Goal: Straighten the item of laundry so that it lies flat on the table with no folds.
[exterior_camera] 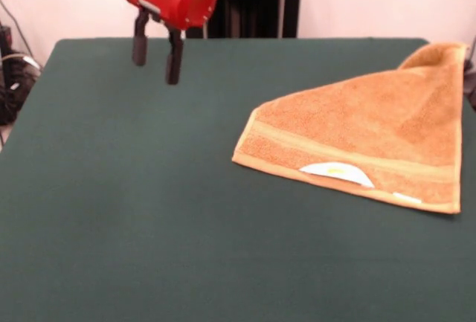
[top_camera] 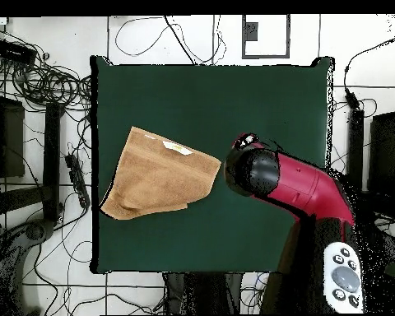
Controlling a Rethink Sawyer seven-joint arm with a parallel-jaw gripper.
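One towel, one gripper, nothing pinched yet.

Nearest the camera, the towel's banded edge and its single white label are lying on the table at its right side; farther back a corner is curled up near the edge. Beyond, the gripper is hovering well apart, jaws spread and empty. Tugging carelessly risks dragging the towel off the table.

Tangled cables lie on the floor beyond the pendant's far side of the scene; a power strip lies below them, and a dark stand rises behind.
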